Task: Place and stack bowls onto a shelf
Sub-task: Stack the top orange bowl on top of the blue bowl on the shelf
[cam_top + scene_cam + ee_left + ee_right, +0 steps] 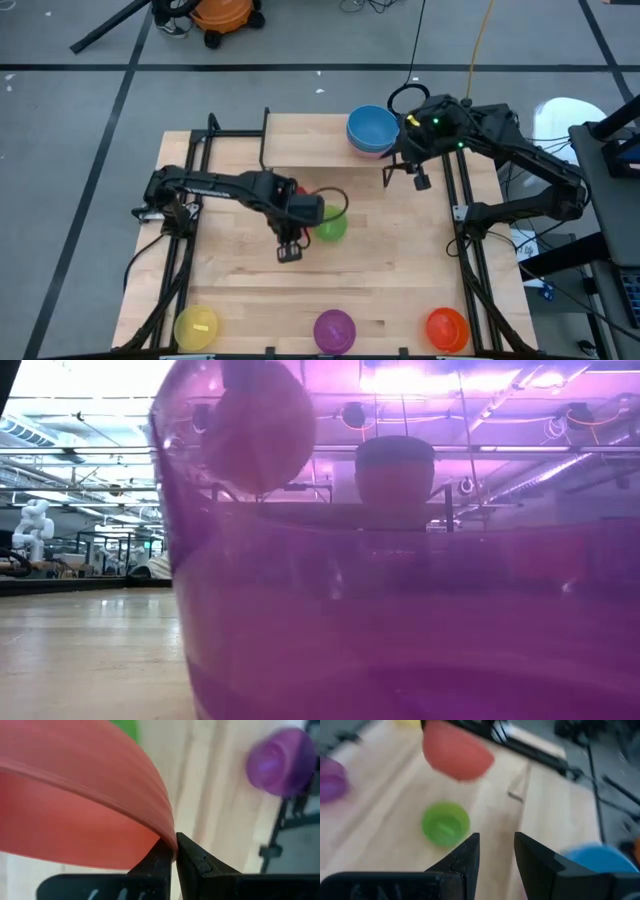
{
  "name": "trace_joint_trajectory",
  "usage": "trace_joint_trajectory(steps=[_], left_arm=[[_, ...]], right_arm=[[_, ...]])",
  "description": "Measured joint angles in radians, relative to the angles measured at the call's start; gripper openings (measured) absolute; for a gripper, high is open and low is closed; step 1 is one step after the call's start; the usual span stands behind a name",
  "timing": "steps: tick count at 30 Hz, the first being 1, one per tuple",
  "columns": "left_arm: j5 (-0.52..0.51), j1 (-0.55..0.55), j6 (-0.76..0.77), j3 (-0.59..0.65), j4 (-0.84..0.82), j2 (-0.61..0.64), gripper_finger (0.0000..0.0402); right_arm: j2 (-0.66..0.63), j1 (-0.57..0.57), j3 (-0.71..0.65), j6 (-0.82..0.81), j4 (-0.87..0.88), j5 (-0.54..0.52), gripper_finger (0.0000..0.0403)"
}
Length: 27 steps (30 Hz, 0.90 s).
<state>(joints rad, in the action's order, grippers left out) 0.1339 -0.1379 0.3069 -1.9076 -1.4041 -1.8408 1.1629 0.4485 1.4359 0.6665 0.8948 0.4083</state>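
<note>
My left gripper (174, 847) hangs over the middle of the table, shut on a red bowl (455, 752), which is in the air above a green bowl (330, 226). The green bowl stands upright on the tabletop. At the far right, a blue bowl (372, 127) sits stacked in a pink one. Through the purple bowl in the low view I see the shelf (330, 510) with a bowl on it. My right gripper (403, 178) hovers open near the blue bowl, holding nothing. My left gripper pinches the red bowl's rim (171, 841) between its two fingertips, one finger inside the bowl and one outside. The fingers come from above, pointing steeply down. The bowl hangs below them, lifted clear of the table, with its rounded bottom (462, 772) lowest.
Along the near edge stand a yellow bowl (197, 328), a purple bowl (335, 330) and an orange bowl (447, 328). The purple bowl (400, 610) fills most of the low view. Black frame rails (180, 260) run along both table sides.
</note>
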Motion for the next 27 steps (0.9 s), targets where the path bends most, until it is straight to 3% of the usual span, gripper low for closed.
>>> trace_joint_trajectory(steps=[4,20,22,27], left_arm=[[0.007,-0.039,-0.020,0.000,0.050,0.000,0.0010],[0.182,-0.089,-0.119,0.000,0.269,0.000,0.0010],[0.189,-0.091,-0.146,0.000,0.289,0.000,0.0010],[0.235,-0.091,-0.203,0.000,0.329,0.000,0.0010]], right_arm=[[0.000,-0.014,-0.053,-0.056,-0.124,0.093,0.0116],[0.001,-0.145,-0.390,-0.152,-0.662,0.097,0.0116],[0.001,-0.150,-0.423,-0.166,-0.699,0.153,0.0116],[0.001,-0.150,-0.470,-0.186,-0.773,0.406,0.0116]])
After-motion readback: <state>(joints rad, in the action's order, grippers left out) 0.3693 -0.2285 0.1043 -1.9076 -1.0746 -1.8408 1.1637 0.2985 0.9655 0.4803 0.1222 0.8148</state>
